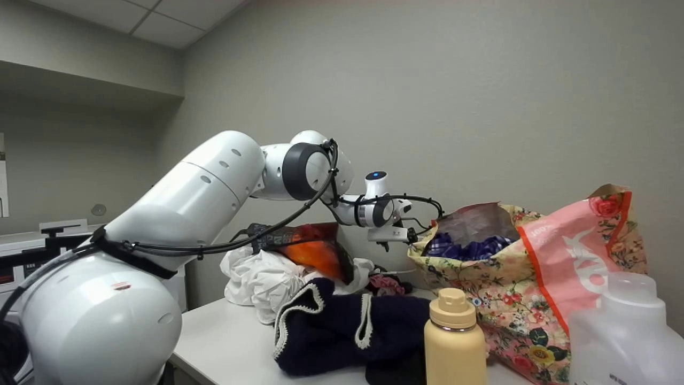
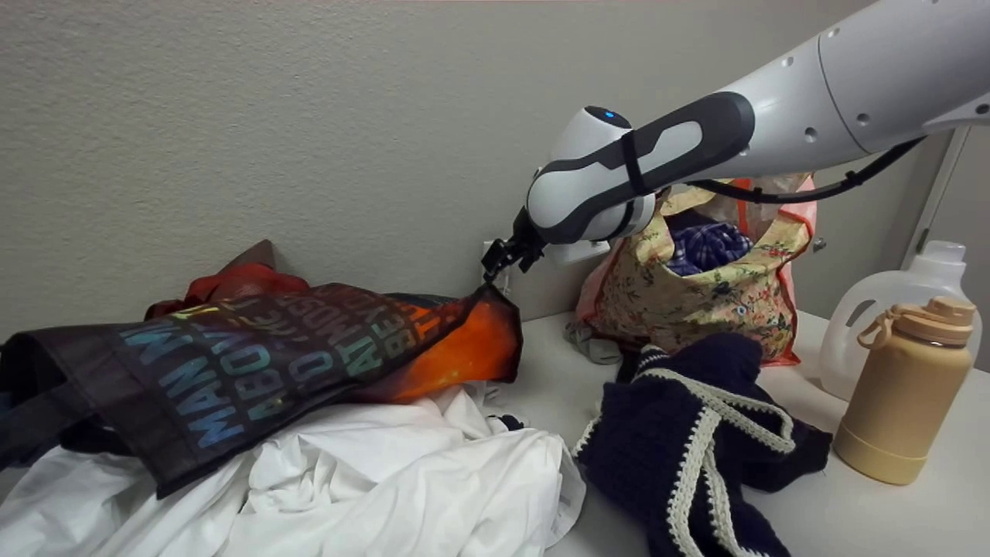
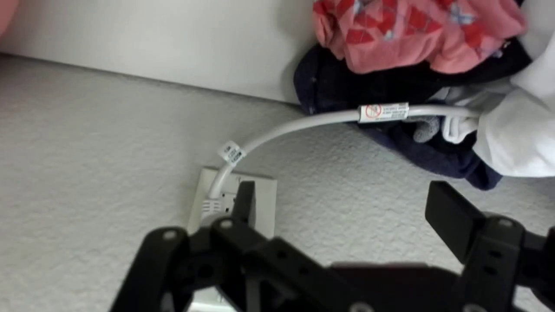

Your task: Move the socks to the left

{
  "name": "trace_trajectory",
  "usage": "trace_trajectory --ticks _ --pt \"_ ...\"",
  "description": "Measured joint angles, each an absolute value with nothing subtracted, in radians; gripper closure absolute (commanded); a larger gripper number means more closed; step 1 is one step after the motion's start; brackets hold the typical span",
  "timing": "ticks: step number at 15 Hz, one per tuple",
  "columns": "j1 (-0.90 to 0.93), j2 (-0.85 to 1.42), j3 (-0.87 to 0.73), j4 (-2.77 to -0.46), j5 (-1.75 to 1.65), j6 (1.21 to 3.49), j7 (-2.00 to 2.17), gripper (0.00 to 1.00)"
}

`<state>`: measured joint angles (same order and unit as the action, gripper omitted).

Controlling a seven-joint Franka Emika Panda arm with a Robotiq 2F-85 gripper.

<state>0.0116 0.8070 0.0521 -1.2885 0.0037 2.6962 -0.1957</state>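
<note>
A small grey cloth bundle that may be socks lies on the table by the floral bag in an exterior view. In the wrist view a grey knit piece that may be a sock shows among dark cloth beside the wall. A pink and red patterned cloth lies above it; it also shows in an exterior view. I cannot tell which are the socks. My gripper is open and empty, facing the wall. In an exterior view the gripper is near the orange end of the dark printed bag.
The dark printed bag lies on white cloth. A floral bag holds blue plaid cloth. A navy knit garment, a tan bottle and a clear jug stand nearby. A white cable runs from a wall outlet.
</note>
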Motion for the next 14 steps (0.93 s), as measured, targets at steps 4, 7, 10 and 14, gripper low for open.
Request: trace_trajectory --ticks 4,7,10,14 --pt "0.021 0.825 0.058 -1.292 0.004 2.645 -0.196 0.00" --pt "0.032 0.853 0.062 -1.297 0.004 2.602 -0.196 0.00" --pt "0.041 0.890 0.068 -1.310 0.004 2.575 -0.196 0.00" --pt "0.054 0.917 0.070 -1.337 0.004 2.576 -0.192 0.44"
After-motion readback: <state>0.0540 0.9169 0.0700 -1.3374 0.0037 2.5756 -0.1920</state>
